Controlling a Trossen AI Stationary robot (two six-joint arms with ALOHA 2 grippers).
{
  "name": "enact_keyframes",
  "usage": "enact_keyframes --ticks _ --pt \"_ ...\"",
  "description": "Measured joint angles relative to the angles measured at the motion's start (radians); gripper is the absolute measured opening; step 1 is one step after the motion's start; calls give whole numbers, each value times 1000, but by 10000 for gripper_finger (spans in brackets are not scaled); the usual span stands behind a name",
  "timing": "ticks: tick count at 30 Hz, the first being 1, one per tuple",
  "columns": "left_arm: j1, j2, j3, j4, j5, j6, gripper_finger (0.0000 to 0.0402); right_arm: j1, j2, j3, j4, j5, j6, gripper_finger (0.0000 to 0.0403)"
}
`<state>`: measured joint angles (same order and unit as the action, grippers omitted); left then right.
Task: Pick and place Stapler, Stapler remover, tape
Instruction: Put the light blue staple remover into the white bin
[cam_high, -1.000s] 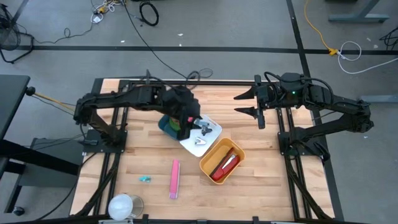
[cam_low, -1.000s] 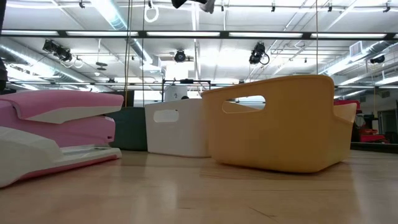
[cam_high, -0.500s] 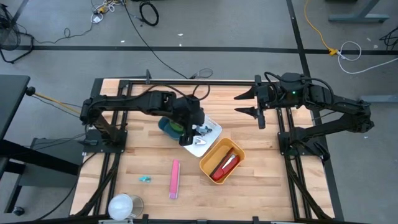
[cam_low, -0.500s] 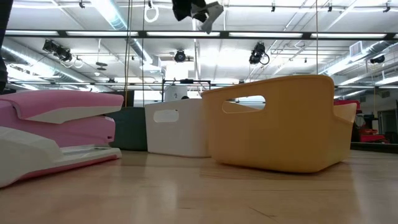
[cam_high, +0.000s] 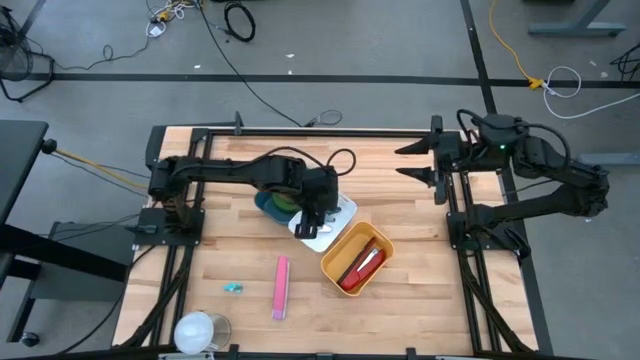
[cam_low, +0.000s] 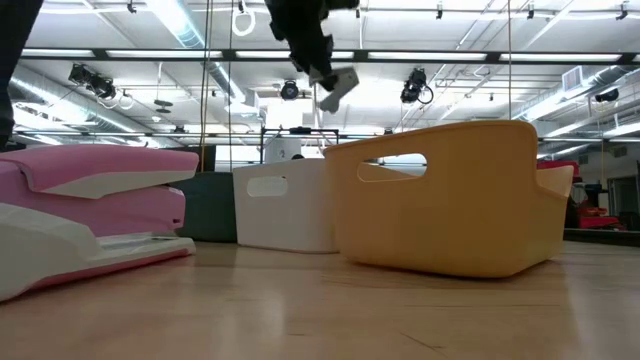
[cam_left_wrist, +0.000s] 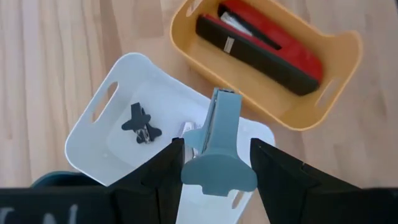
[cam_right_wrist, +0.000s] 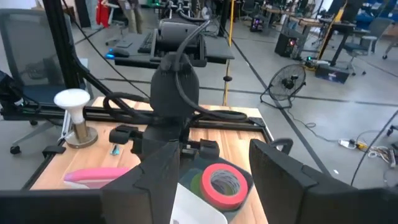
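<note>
The left gripper (cam_left_wrist: 214, 165) clamps a grey-blue staple remover (cam_left_wrist: 217, 146) above the white bin (cam_left_wrist: 118, 134); right gripper (cam_high: 412, 160) waits, fingers apart.

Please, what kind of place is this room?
Probably a robotics lab or workshop: a wooden table in a metal frame, cables on the floor, and a floor fan among desks behind.
</note>
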<state>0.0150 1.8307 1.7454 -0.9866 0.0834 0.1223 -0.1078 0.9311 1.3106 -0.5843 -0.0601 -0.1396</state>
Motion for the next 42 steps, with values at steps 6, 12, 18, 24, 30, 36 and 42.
enact_keyframes --ticks 6,12,18,24,30,36,42 --pt "16 50 -1 -2 0 3 181 0 -12 0 -27 0 26 194" --pt "21 95 -1 -3 -8 26 181 0 -12 0 -27 0 26 194" --pt "28 147 0 4 -32 31 181 0 -12 0 -33 0 26 194" --pt "38 194 -2 6 -35 46 181 0 -12 0 -42 0 26 194" --pt "47 227 -3 23 -34 47 181 0 -11 0 -59 0 26 194" --pt "50 228 -2 26 -34 47 181 0 -11 0 -65 0 26 194" --pt "50 227 -2 26 2 46 181 0 -11 0 -67 0 26 194"
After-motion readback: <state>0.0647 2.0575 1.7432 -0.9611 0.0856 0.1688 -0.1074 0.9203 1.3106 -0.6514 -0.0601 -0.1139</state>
